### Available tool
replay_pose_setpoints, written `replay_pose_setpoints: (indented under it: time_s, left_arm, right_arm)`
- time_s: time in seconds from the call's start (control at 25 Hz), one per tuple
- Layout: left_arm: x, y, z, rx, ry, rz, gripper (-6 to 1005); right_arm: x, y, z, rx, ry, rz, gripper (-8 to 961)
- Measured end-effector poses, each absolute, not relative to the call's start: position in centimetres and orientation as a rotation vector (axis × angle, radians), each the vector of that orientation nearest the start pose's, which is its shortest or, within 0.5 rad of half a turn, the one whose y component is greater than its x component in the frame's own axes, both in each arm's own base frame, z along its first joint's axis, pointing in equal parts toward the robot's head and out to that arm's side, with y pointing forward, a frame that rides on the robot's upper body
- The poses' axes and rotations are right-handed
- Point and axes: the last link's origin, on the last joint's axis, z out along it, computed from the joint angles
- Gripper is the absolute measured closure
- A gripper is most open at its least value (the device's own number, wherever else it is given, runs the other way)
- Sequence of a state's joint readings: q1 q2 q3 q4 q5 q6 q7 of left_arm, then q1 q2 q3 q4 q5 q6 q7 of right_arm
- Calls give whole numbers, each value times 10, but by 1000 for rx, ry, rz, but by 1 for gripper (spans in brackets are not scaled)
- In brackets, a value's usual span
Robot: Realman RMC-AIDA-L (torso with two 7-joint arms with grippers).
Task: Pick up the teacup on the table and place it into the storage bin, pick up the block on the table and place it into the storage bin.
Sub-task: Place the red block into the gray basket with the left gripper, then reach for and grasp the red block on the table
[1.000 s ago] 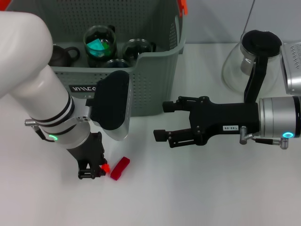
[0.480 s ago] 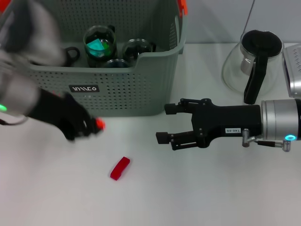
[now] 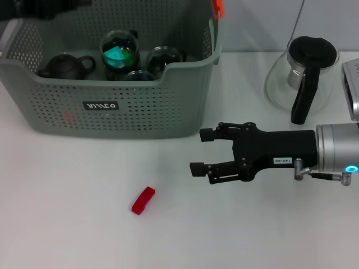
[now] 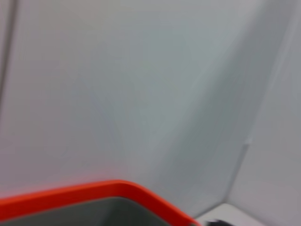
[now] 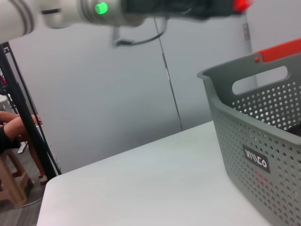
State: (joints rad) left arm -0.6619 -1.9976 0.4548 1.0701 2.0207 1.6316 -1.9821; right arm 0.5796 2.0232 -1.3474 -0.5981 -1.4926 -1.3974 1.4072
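The left hand [image 5: 197, 8] is cut off by the top edge, its fingers out of view

The left pincer [image 5: 237, 5] has risen above the storage bin [image 3: 185, 106].

1. Storage bin [image 3: 140, 112], near wall, left of centre: small black label [image 3: 101, 105] with white stylised lettering; the characters cannot be made out with certainty. The same label shows in the right wrist view [image 5: 255, 158], again white on black and not clearly legible.
2. Right gripper [image 3: 203, 151], on the right, near side of the table: small white sticker [image 3: 277, 161] on the black body, dark print reading roughly "140-06"; digits uncertain.
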Motion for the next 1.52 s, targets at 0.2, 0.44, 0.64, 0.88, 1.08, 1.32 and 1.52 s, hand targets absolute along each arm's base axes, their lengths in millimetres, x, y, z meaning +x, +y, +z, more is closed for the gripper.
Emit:
replay_pose_setpoints:
  time_s: [0.2,0.44,0.64,0.88,1.08,1.32,1.52]
  left_arm:
    - [-198,426,125,-2338,-824,-701,797]
    - [-200,436,118,-2271,-831,-635,634]
    - [-215,414,135,-2202,-840,-644,465]
    - [-219,334,122,-2446,-612,-700,331]
    - [-240,277,95,-2683,-436,-651,155]
    - [-274,252,80,-2698,-449,-572,53]
    - [-278,254,73,-2699,-470,-566,53]
  right_arm:
    - [199,334,-52,-2951,495,774,24]
    - [196,332,-58,-2975,501,750,24]
    - [192,333,-64,-2994,511,731,24]
    - [178,337,-88,-3044,554,586,24]
    - [164,346,-115,-3077,594,369,24]
    - [149,351,-148,-3064,560,111,23]
    - [139,348,-165,-3043,501,39,24]
